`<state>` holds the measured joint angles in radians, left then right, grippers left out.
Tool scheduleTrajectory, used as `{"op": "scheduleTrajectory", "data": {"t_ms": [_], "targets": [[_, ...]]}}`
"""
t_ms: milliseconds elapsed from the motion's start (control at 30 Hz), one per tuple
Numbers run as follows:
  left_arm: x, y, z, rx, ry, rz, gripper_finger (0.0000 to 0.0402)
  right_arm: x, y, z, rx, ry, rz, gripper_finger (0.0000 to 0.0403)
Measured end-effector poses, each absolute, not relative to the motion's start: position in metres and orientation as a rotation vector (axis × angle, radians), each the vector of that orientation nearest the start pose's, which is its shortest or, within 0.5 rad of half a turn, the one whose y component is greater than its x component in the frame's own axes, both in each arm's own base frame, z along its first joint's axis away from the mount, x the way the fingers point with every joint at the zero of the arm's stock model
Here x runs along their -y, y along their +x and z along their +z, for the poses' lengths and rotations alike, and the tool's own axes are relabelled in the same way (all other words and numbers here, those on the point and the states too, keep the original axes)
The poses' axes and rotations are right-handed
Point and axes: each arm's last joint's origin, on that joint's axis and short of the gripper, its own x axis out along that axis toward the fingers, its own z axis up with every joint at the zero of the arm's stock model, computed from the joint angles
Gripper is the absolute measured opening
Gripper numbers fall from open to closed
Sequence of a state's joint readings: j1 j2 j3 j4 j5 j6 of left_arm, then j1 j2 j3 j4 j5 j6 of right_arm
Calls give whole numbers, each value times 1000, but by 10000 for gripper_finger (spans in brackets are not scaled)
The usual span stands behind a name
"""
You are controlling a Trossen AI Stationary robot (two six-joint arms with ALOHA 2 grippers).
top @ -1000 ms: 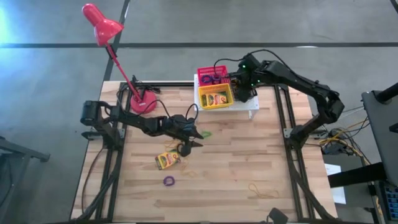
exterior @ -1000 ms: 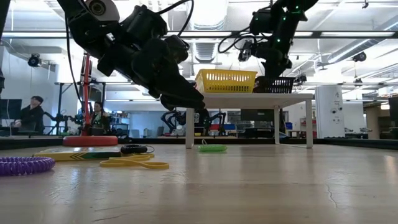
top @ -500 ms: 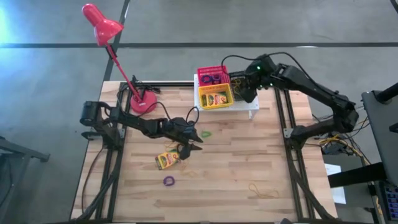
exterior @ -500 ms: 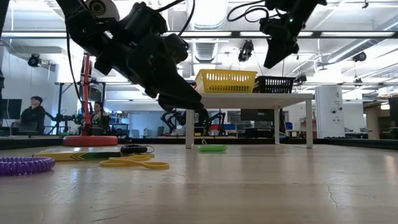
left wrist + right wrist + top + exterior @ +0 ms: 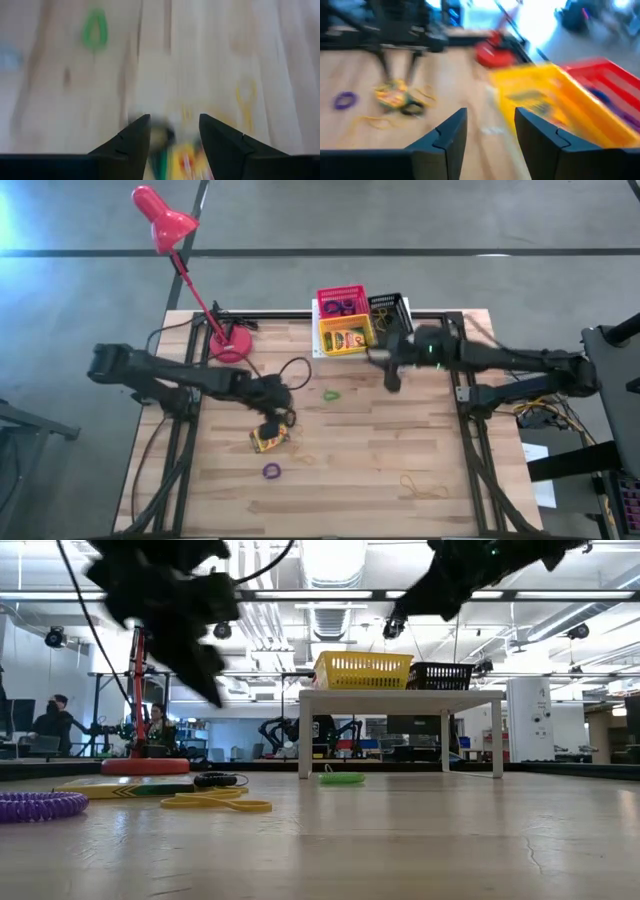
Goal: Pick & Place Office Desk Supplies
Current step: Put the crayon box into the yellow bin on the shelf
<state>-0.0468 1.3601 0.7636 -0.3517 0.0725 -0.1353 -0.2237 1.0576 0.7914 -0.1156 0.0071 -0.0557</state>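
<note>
A yellow-and-green crayon box [image 5: 266, 441] lies flat on the table. My left gripper [image 5: 275, 423] hangs open just above it, and the box [image 5: 186, 161] shows blurred below the fingers. My right gripper [image 5: 392, 380] is open and holds nothing. It hangs in the air on the near side of the white shelf [image 5: 400, 348]. On that shelf stand a yellow basket [image 5: 347, 335], a pink-red basket [image 5: 341, 302] and a black basket [image 5: 388, 310]. Loops lie on the table: green [image 5: 331, 394], purple [image 5: 271, 471], yellow [image 5: 425, 487].
The red desk lamp's base [image 5: 229, 345] stands at the far left, with its head [image 5: 160, 215] beyond the table's edge. A black loop [image 5: 220, 779] and a yellow loop [image 5: 215, 803] lie beside the crayon box. Another yellow loop lies between the green loop and the near right corner.
My right gripper has swung away from the black basket on the shelf, toward the table's near edge, and has tipped up toward level. My left gripper has risen and drawn back toward the table's left edge. The crayon box and loops have stayed where they were.
</note>
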Motion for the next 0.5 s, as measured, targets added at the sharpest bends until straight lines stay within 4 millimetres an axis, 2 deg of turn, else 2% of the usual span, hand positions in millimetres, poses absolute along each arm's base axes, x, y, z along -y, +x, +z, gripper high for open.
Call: {"op": "scheduleTrajectory", "data": {"t_ms": [133,267,367,500], "targets": [[25,227,194,-1126,-219,1,168,18,241,261,-271,-113,-163,152],[31,198,180,-1316,-359,136,162,-5,253,235,-245,-179,-154,145],[30,186,163,-1365,-459,240,146,-15,261,223,-255,-173,-133,139],[30,181,141,-1320,-567,301,103,-24,269,214,-289,-158,-109,130]]}}
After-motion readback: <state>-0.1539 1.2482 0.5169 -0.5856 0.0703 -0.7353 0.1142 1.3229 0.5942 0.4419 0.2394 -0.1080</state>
